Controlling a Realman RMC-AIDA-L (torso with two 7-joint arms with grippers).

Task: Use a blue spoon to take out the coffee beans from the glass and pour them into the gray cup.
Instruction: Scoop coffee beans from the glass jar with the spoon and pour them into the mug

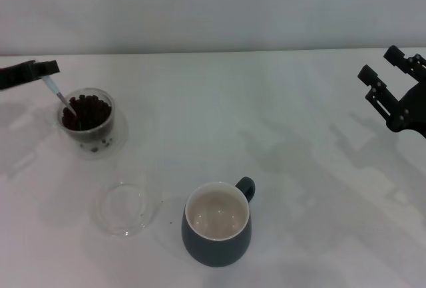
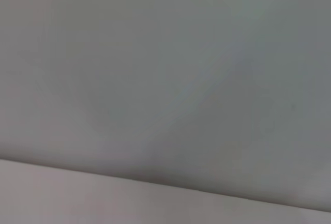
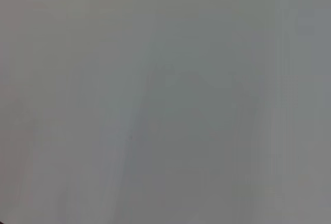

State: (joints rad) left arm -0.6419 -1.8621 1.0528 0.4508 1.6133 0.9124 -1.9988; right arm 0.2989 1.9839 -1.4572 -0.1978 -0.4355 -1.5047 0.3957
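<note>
At the left of the head view stands the clear glass [image 1: 88, 123], filled with dark coffee beans [image 1: 86, 112]. My left gripper [image 1: 46, 70] reaches in from the left edge, shut on the pale handle of the blue spoon [image 1: 60, 95], whose lower end dips into the beans. The gray cup [image 1: 217, 224] sits near the front centre, its cream inside showing no beans, handle pointing to the back right. My right gripper [image 1: 386, 68] hangs open at the far right, away from everything. Both wrist views show only blank wall and table.
A shallow clear glass dish [image 1: 124, 207] lies on the white table [image 1: 306, 168] between the glass and the gray cup. A pale wall runs along the table's far edge.
</note>
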